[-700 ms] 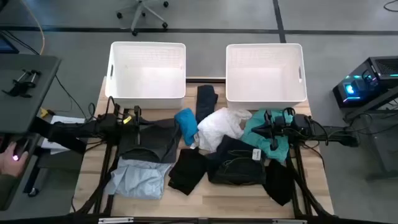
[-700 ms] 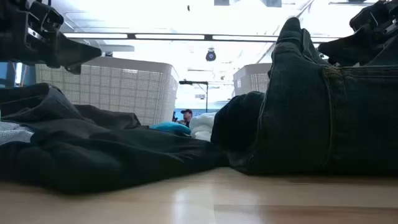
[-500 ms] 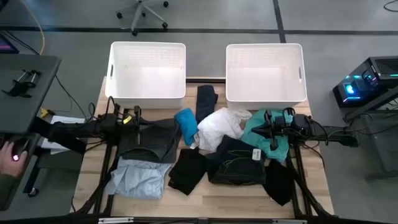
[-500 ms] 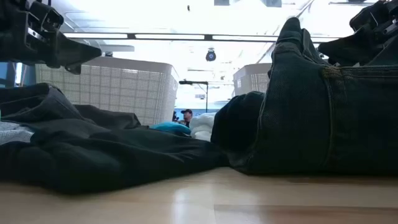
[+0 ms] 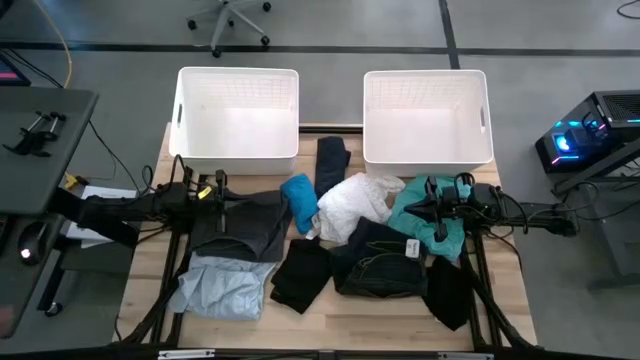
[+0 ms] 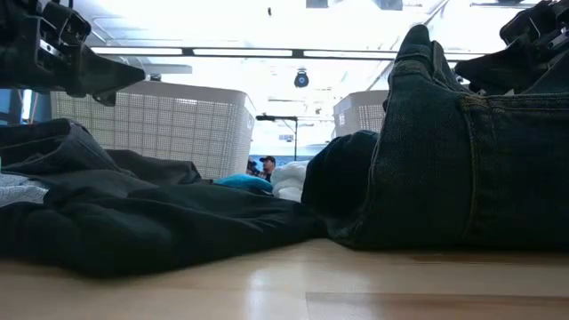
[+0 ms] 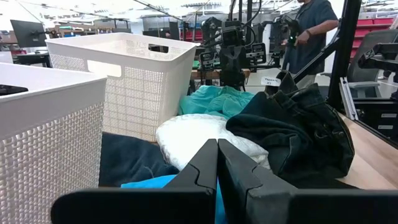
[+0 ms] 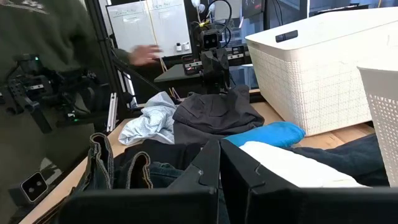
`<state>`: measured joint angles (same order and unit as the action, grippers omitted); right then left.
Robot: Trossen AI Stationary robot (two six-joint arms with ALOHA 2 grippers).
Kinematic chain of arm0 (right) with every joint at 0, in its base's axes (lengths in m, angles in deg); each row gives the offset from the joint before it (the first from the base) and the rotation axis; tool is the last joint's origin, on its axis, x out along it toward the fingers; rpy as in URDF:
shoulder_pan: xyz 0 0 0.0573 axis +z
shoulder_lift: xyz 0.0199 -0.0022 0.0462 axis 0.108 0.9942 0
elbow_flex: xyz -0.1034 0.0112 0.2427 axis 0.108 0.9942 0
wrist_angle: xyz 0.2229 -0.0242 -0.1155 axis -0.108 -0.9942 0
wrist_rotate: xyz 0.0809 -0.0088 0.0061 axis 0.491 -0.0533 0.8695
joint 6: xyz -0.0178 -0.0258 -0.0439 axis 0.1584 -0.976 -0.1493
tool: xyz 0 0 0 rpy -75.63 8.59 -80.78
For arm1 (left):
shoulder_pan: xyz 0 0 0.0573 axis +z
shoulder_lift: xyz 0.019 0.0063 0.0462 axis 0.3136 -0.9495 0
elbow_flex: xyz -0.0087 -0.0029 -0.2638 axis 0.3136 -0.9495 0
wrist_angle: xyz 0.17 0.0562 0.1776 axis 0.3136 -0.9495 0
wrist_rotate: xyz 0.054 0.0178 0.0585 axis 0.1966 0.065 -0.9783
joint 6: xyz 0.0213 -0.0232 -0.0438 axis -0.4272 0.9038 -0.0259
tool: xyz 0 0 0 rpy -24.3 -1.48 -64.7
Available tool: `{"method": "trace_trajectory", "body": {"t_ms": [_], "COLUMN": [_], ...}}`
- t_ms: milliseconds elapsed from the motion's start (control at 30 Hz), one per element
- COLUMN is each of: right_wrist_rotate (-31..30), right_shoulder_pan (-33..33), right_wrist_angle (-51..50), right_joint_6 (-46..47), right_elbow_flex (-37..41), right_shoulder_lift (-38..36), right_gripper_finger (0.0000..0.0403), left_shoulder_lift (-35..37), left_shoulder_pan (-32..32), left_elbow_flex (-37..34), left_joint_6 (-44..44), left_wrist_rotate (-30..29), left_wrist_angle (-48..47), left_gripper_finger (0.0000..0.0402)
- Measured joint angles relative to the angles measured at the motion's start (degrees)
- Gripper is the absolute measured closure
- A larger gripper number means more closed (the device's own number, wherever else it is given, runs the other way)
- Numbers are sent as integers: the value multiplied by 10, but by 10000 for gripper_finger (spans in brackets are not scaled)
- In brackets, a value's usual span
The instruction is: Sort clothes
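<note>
Several garments lie in a heap across the table: a charcoal grey one, a pale blue one, a bright blue one, a white one, a teal one, a navy one and black ones. My left gripper hovers shut and empty above the grey garment at the left. My right gripper hovers shut and empty above the teal garment at the right. In the wrist views the fingertips of the left gripper and of the right gripper meet.
Two white lattice-walled baskets stand at the table's far side, one left, one right. Dark jeans pile high near the low camera. A person stands beyond the table's left side; another stands beyond its right side.
</note>
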<state>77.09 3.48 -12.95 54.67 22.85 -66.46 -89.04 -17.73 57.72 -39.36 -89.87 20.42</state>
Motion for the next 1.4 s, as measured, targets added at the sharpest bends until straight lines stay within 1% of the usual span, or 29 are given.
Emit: {"method": "trace_trajectory", "body": {"t_ms": [667, 800, 833, 900, 967, 1033, 1133, 1233, 1267, 1333, 1400], "right_wrist_rotate": [-1, -41, -50, -54, -66, -76, -66, -74, -76, -79, -82], "right_shoulder_pan": [0, 0, 0, 0, 0, 1, 7, 18, 22, 29, 34], "right_wrist_angle": [0, 1, 6, 46, 114, 189, 325, 470, 505, 518, 493], "right_joint_6": [0, 1, 14, 106, 217, 277, 285, 251, 232, 202, 185], "right_elbow_flex": [0, 0, 0, 0, 0, 0, 0, 0, -4, -29, -67], "right_shoulder_lift": [0, 0, 0, 0, 0, 1, 11, 39, 52, 82, 121], "right_gripper_finger": [402, 402, 402, 402, 402, 402, 402, 402, 402, 402, 402], "left_shoulder_lift": [0, 0, 0, 0, 0, 0, 0, 0, 0, 0, 0], "left_shoulder_pan": [0, 0, 0, 0, 0, 0, 0, 0, 0, 0, 0], "left_elbow_flex": [0, 0, 0, 0, 0, 0, 0, 0, 0, 0, 0], "left_joint_6": [0, 0, 0, 0, 0, 0, 0, 0, 0, 0, 0], "left_wrist_rotate": [0, 0, 0, 0, 0, 0, 0, 0, 0, 0, 0], "left_wrist_angle": [0, 0, 0, 0, 0, 0, 0, 0, 0, 0, 0], "left_gripper_finger": [401, 401, 401, 401, 401, 401, 401, 401, 401, 401, 401]}}
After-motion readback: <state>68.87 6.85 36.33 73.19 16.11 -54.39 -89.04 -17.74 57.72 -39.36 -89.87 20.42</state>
